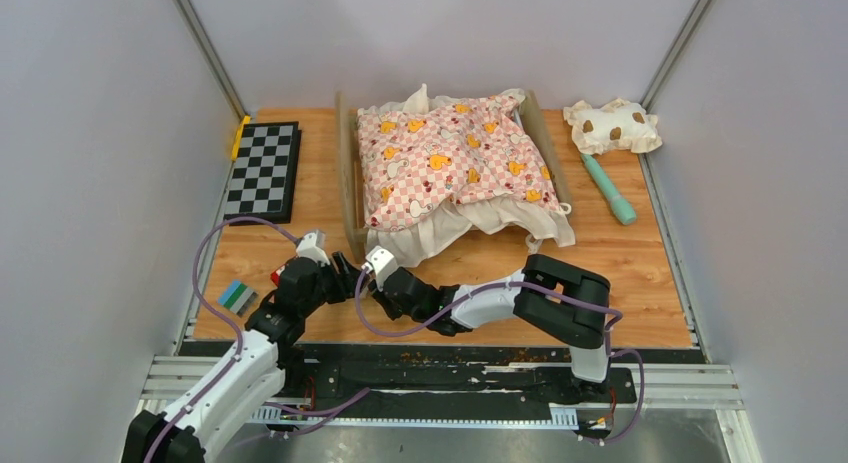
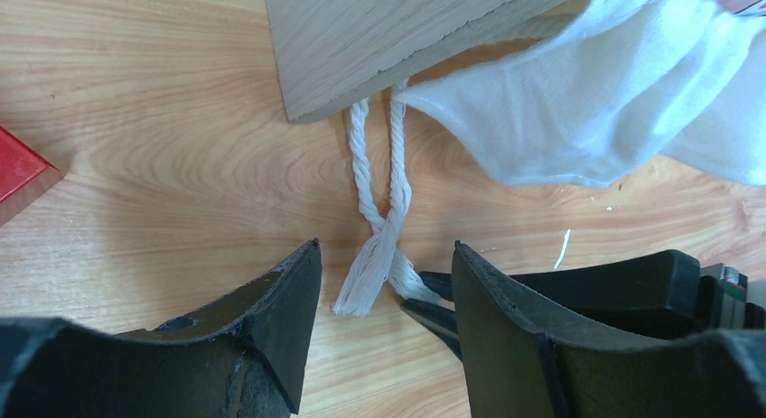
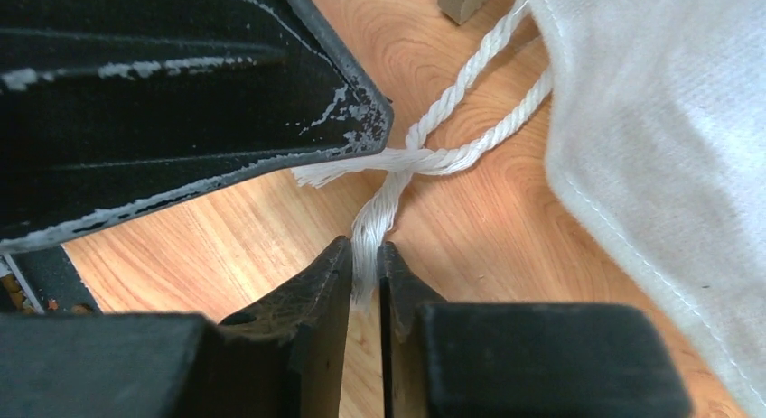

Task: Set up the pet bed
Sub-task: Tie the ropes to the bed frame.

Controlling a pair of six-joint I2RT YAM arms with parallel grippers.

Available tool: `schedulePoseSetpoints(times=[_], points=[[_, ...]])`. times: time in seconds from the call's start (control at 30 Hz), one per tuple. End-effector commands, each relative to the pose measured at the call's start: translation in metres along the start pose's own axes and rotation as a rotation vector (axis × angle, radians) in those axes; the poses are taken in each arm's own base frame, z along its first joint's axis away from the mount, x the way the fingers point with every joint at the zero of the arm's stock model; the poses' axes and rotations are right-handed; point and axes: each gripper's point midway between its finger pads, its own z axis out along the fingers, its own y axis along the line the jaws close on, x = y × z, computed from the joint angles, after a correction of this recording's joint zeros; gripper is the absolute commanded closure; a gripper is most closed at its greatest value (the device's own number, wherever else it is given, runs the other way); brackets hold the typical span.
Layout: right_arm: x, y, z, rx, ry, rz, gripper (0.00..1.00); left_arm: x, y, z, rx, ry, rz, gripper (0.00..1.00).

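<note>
- The small light-wood pet bed frame point(image 1: 348, 173) is sitting at the middle-back of the wooden table point(image 1: 620, 273). A pink checkered ruffled cushion point(image 1: 450, 158) is lying over it, and its white frill point(image 2: 578, 102) is spilling past the near corner.
- Two white twisted cotton cords point(image 2: 359, 156) are coming out from under that corner and crossing once on the table, just beside the frill.
- The right gripper point(image 3: 366, 260) is pinching the frayed tail point(image 3: 375, 215) of one cord, with its jaws nearly together on the strands.
- The left gripper point(image 2: 384, 264) is standing with its jaws apart, straddling the crossing and holding nothing. The other frayed tail point(image 2: 354, 296) is lying loose between its fingers.
- The cords look only crossed, not knotted, so the tying is probably just starting.
- The right grip is sitting on loose fibres near the very tip, so a pull could slip it off or strip strands and undo the crossing.
- The two grippers are working very close together, so the left one could catch both cords or strike the right fingers as it closes.
- A hard tug could drag the light frame, shift the cushion, or trap the frill in the knot.
</note>
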Motion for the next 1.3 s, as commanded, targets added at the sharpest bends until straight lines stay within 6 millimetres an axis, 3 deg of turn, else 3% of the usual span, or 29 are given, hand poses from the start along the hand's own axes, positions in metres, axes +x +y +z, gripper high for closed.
schedulePoseSetpoints(times=[0.0, 0.07, 0.13, 0.6, 0.9, 1.27], points=[[0.013, -0.001, 0.002, 0.017, 0.042, 0.0, 0.87, -0.006, -0.008, 0.004, 0.033, -0.022, 0.001, 0.37], [0.011, 0.002, 0.001, -0.001, 0.033, 0.007, 0.97, -0.003, -0.006, 0.005, 0.026, -0.005, 0.0, 0.37], [0.006, 0.006, -0.002, -0.027, 0.017, 0.015, 1.0, -0.005, -0.009, 0.007, 0.042, -0.015, 0.002, 0.37], [-0.03, 0.01, -0.025, -0.119, -0.06, 0.086, 1.0, 0.004, -0.021, 0.016, 0.1, 0.031, 0.021, 0.35], [-0.037, 0.009, -0.03, -0.139, -0.075, 0.099, 1.0, 0.014, -0.029, 0.019, 0.143, 0.075, 0.035, 0.33], [-0.041, 0.011, -0.036, -0.159, -0.096, 0.112, 1.0, 0.022, -0.023, 0.023, 0.126, 0.093, 0.015, 0.41]])
